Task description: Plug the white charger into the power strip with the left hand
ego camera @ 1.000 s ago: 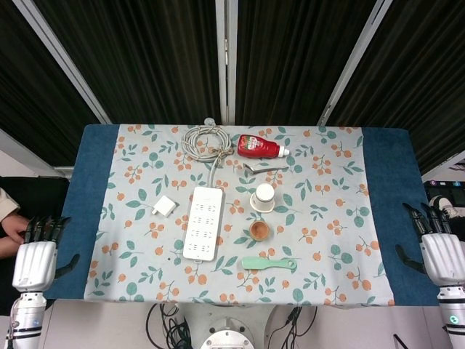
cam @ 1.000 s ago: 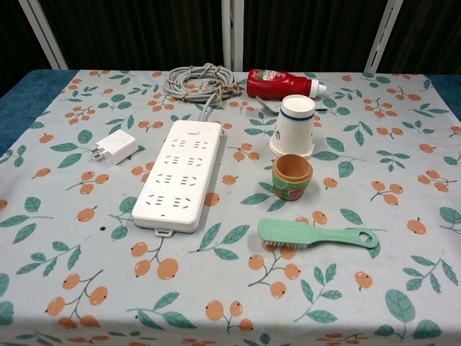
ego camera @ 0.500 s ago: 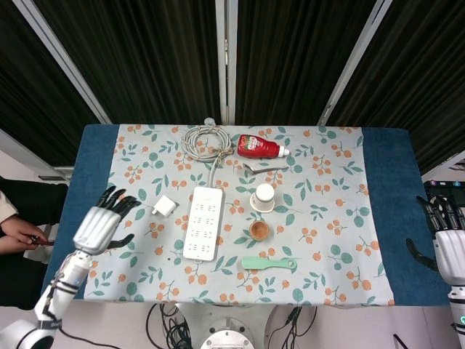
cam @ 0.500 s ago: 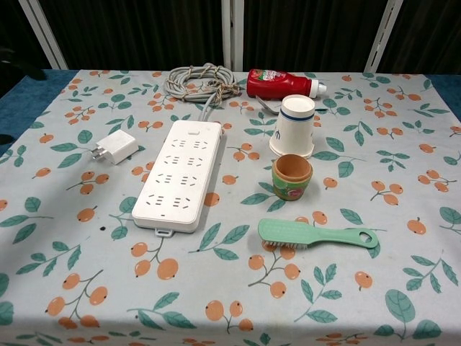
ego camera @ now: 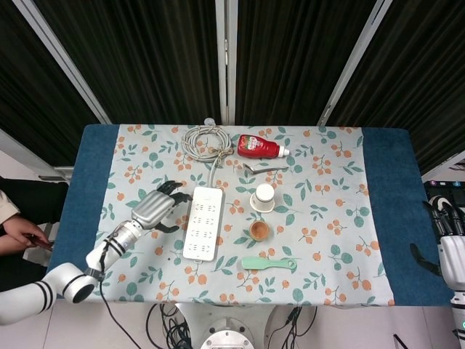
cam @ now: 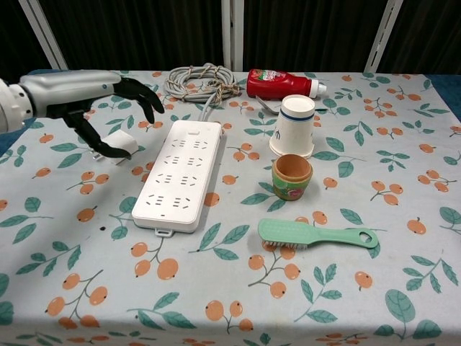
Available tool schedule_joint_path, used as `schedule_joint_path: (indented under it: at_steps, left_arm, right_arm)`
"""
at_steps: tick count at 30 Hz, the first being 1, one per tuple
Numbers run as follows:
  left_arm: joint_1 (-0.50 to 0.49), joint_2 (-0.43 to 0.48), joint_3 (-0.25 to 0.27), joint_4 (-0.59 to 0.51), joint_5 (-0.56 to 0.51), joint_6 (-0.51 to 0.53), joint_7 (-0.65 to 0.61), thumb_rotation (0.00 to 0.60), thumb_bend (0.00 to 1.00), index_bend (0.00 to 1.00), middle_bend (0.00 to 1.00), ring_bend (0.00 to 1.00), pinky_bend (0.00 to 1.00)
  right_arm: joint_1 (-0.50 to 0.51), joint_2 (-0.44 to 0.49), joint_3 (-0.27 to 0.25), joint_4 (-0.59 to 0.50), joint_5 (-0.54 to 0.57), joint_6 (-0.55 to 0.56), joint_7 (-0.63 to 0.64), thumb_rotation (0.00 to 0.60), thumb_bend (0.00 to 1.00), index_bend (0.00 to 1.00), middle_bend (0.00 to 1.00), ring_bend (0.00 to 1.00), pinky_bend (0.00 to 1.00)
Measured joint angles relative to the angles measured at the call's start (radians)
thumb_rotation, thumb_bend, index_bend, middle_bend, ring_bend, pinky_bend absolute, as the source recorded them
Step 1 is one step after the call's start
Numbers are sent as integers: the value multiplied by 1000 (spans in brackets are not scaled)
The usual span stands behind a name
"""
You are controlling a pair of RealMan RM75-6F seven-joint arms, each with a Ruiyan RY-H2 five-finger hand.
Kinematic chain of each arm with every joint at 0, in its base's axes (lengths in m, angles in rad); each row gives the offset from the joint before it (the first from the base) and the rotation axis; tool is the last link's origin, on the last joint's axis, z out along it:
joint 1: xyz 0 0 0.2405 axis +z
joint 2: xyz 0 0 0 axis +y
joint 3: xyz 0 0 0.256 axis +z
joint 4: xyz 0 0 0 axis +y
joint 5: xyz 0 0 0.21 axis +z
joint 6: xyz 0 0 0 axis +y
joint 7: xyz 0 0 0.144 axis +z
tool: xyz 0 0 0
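Tablecloth [ego camera: 341,240]: floral print, covers the table, blue edges at both sides.
Power strip [cam: 180,174]: white, lies flat left of centre, long axis running away from the robot; all sockets bare.
Cable [cam: 202,81]: grey, coiled at the far edge, just behind the power strip.
Left hand [cam: 108,97]: reaches in from the left, poised over the white charger; fingers spread and curved downward, nothing in its grasp; cannot tell whether the fingertips touch the charger.
Right hand [ego camera: 452,254]: at the right edge of the head view, off the cloth, well apart from everything; fingers extended, holds nothing.
Ketchup bottle [cam: 279,83]: red, on its side at the far edge, right of the cable.
Brush [cam: 317,236]: green, lies near the front, right of the power strip.
Paper cup [cam: 294,126]: white, upside down, right of the power strip.
Small pot [cam: 292,176]: brown inside, painted outside, upright, just in front of the paper cup.
White charger [cam: 121,145]: flat on the cloth just left of the power strip, partly hidden under the left hand, not plugged in.
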Motion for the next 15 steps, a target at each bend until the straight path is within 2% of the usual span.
schedule_joint_path:
  at_steps: [8, 15]
  left_arm:
    - [-15, -21, 25, 37, -55, -35, 16, 600, 184, 201, 290, 26, 0]
    - [-11, -16, 28, 50, -131, -57, 40, 600, 176, 192, 290, 26, 0]
  right_arm:
    - [0, -4, 1, 6, 6, -6, 9, 600, 254, 23, 151, 0, 34]
    - [5, -6, 2, 11, 4, -11, 15, 600, 254, 23, 150, 0, 34]
